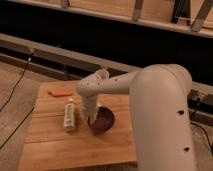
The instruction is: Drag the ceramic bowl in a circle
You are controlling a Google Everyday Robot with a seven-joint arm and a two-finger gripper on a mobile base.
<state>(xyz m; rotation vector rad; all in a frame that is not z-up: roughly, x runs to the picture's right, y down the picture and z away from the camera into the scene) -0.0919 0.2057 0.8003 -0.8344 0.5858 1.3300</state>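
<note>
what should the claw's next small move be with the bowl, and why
Probably curve the ceramic bowl toward the near edge of the wooden table, then away from the bottle. The claw is shut, seemingly on the bowl's rim facing the bottle, which lies close beside it, while bare wood shows in front.

A wooden table (60, 145) carries the dark maroon ceramic bowl (105, 122) near its centre. The white arm (150, 100) comes in from 4 o'clock and bends down to the bowl. The gripper (92, 118) sits closed at the bowl's 9 o'clock rim, though whether it pinches the rim cannot be told. A white bottle (69, 116) lies at 9 o'clock from the bowl, just beside it. A small orange object (61, 92) lies at 11 o'clock from the bottle.
</note>
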